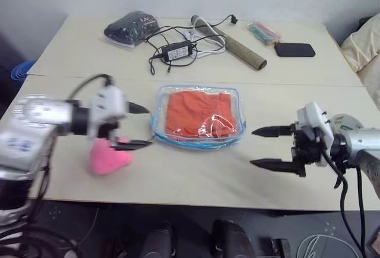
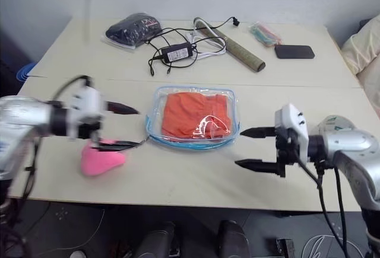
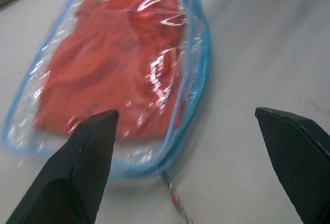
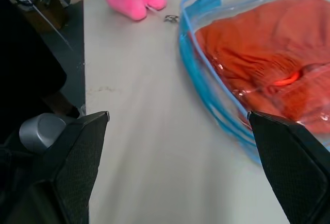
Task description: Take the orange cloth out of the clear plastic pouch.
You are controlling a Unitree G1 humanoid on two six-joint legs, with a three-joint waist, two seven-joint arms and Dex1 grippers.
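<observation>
Landmark: clear plastic pouch, flat on the table, near its middle. Cloth inside the pouch. Left gripper just left of the pouch, fingers spread, apart from it. Soft toy left of the pouch, under that gripper. Right gripper right of the pouch, well apart, fingers spread. Behind the pouch: power adapter with cables; bag of dark contents behind-left; rolled mat, phone and small packet behind-right.
</observation>
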